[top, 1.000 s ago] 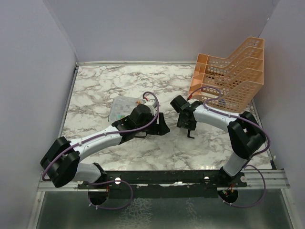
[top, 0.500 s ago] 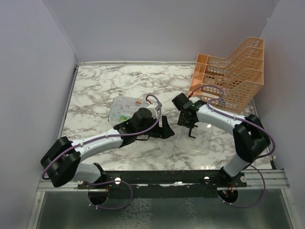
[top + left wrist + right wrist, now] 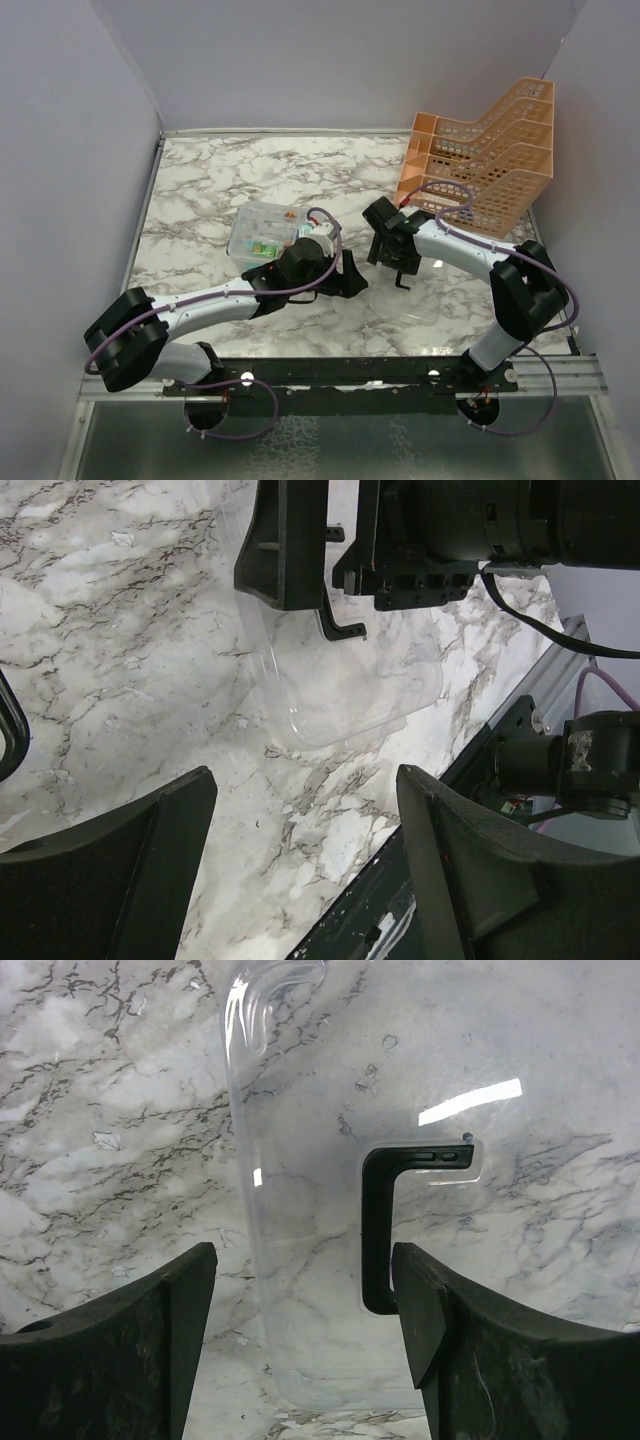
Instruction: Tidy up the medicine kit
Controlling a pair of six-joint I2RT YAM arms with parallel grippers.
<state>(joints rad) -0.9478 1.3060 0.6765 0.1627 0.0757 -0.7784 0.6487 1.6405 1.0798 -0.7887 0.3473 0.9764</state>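
The medicine kit (image 3: 262,231) is a small clear box holding small colourful items; it stands uncovered left of centre on the marble table. Its clear lid (image 3: 330,1260) with the black handle (image 3: 385,1220) lies on the marble to the right, apart from the box. My right gripper (image 3: 305,1330) hangs open over the lid, one finger on each side and the handle close to the right finger. In the top view that right gripper (image 3: 400,266) is right of centre. My left gripper (image 3: 305,860) is open and empty, facing the lid (image 3: 350,680); it sits just right of the box (image 3: 348,274).
An orange mesh tiered rack (image 3: 480,160) stands at the back right corner. White walls close the table on three sides. A black metal rail (image 3: 350,375) runs along the near edge by the arm bases.
My right gripper has opened and let go of the lid. The left arm has slid right and nearer.
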